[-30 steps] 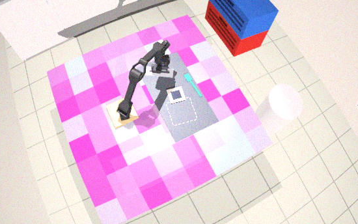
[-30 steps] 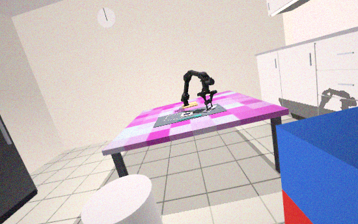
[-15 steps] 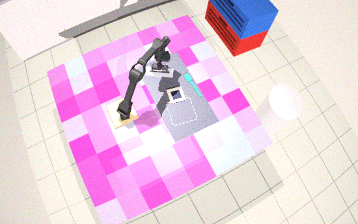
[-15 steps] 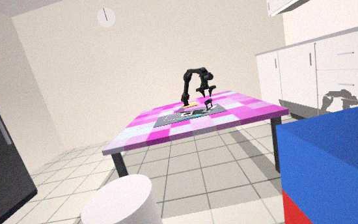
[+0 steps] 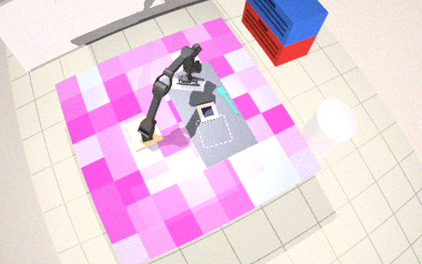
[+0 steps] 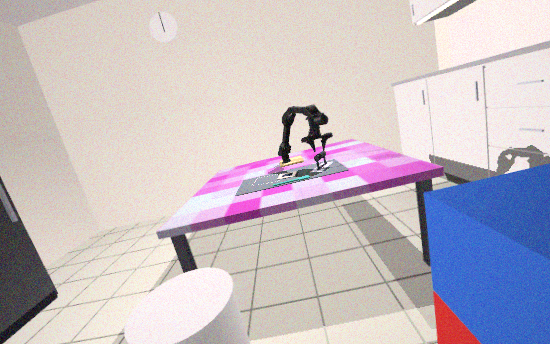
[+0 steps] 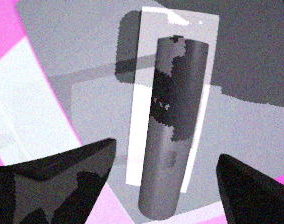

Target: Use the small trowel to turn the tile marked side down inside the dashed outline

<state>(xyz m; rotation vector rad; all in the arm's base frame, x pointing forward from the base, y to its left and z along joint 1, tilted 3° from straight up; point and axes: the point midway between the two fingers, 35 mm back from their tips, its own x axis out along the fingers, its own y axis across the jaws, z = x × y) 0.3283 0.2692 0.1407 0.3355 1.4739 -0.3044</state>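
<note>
The small trowel lies on the far end of the grey mat, its pale flat blade down and its dark round handle raised above it. My gripper is open above the trowel, one finger to each side of the handle in the wrist view, holding nothing. The tile, white-rimmed with a dark blue square facing up, lies on the mat. It overlaps the near-trowel edge of the dashed outline; most of the outline is uncovered.
A cyan long-handled tool lies along the mat's right side. The arm's base stands on a wooden board left of the mat. A white cylinder and a blue and red box stand off the table.
</note>
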